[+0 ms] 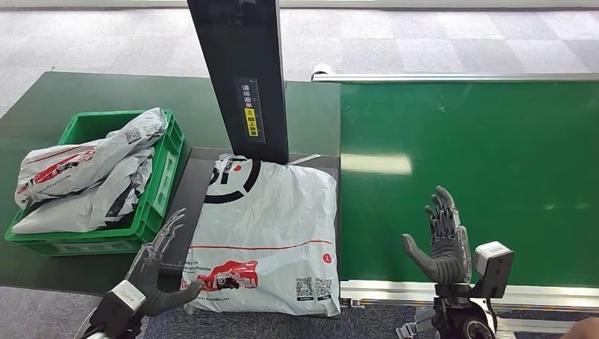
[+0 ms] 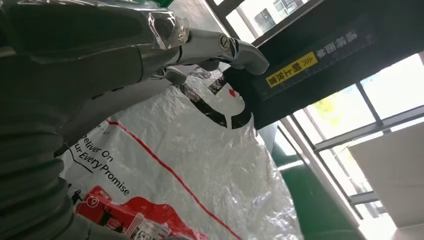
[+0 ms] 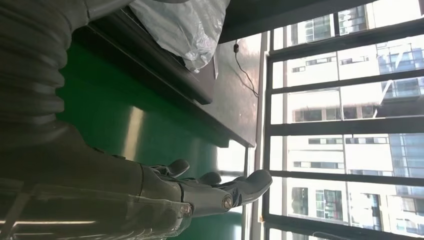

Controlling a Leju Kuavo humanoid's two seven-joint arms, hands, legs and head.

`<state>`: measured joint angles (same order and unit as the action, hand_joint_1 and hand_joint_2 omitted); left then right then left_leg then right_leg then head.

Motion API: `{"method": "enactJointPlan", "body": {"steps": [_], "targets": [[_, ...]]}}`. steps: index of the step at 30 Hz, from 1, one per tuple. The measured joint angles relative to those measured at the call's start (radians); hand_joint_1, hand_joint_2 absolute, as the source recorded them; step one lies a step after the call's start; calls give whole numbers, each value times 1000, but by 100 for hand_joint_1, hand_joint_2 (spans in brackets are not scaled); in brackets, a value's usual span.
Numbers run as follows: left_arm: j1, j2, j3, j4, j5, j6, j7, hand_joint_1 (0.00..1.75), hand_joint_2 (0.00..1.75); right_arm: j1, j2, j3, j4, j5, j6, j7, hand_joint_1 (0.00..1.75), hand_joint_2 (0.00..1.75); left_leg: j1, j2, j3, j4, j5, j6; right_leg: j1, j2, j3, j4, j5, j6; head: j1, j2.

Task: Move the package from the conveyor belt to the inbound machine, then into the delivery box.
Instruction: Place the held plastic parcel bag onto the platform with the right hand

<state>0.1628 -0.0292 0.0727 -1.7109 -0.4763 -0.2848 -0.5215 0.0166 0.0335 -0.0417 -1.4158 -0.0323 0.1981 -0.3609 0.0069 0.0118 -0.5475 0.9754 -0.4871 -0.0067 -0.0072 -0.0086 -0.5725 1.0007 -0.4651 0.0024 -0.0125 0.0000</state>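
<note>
floor: grey carpet tiles (image 1: 438,42), checkered light and dark, beyond the work surfaces
table: dark green flat tabletop (image 1: 42,106), far-left
label: yellow and black sticker with printed characters (image 1: 250,120) on a tall black upright post (image 1: 240,63)
windows: dark-framed glass panes (image 3: 345,125), high-rise buildings outside
cable: thin black cord (image 3: 245,70) hanging by the window frame

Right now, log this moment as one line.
white plastic mailer package: on black inbound machine platform | left hand: at its edge | right hand: open over green conveyor belt

Head view looks down from high; both wrist views closely share the package (image 1: 265,236).
</note>
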Motion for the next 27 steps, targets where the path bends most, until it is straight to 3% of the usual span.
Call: {"method": "enactJointPlan", "body": {"steps": [3, 8, 22, 27], "targets": [[18, 32, -86, -4, -127, 29, 37, 0, 175, 3, 12, -26, -1, 17, -10, 12, 0, 175, 0, 0, 0, 0, 0, 0, 0, 0, 0, 0, 0, 0, 0, 0], [31, 77, -220, -4, -140, 82, 70, 0, 175, 5, 34, -60, -9, 36, -2, 23, 0, 175, 0, 0, 0, 0, 0, 0, 0, 0, 0, 0, 0, 0, 0, 0], [30, 123, -295, -1, -135, 77, 86, 0, 175, 5, 53, -87, -16, 45, 0, 26, 0, 175, 0, 0, 0, 0, 0, 0, 0, 0, 0, 0, 0, 0, 0, 0], [12, 110, -379, 64, -201, 126, 125, 0, 175, -2, 69, -103, -22, 48, 2, 27, 0, 175, 0, 0, 0, 0, 0, 0, 0, 0, 0, 0, 0, 0, 0, 0]]}}
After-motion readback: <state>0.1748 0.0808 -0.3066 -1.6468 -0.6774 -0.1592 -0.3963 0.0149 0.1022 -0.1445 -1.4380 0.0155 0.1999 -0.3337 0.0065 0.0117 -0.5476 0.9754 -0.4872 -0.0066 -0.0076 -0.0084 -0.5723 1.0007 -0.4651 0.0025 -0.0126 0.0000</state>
